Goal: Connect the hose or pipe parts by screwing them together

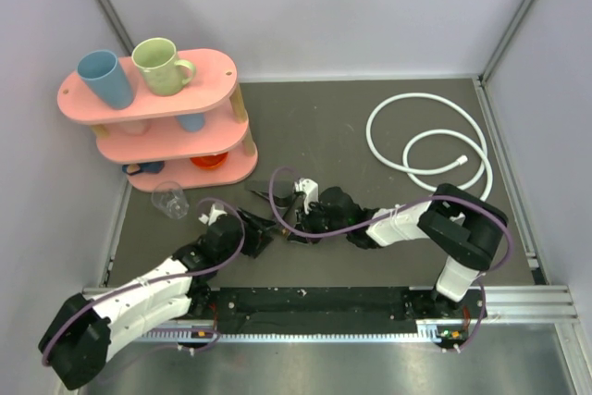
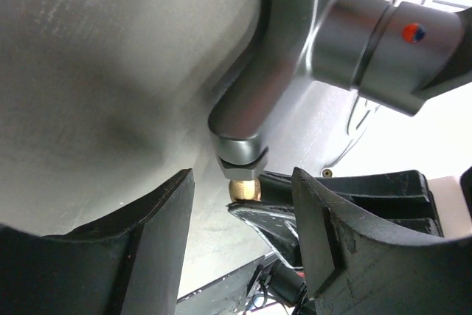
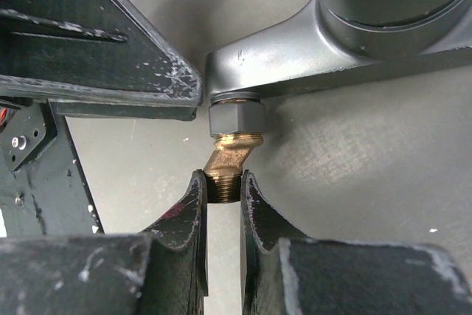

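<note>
While the right pincer (image 3: 223, 182) is clamping narrowly on the brass threaded end (image 3: 232, 149) of the dark Y-shaped tap fitting (image 3: 310, 57), the left pincer (image 2: 241, 182) is standing half wide around that leg, seemingly without touching it. The fitting is showing at the middle of the desk (image 1: 324, 127), between the arms. The white hose (image 1: 425, 94) is lying coiled well apart, far right. Rigid, smooth metal is likely twisting in a thread grip, so the body is offering the surer hold. The limp hose is needing a hold near its end.

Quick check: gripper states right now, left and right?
Left gripper: open, fingers either side of the tap fitting, gaps showing on both sides.
Right gripper: shut on the brass threaded end.
</note>
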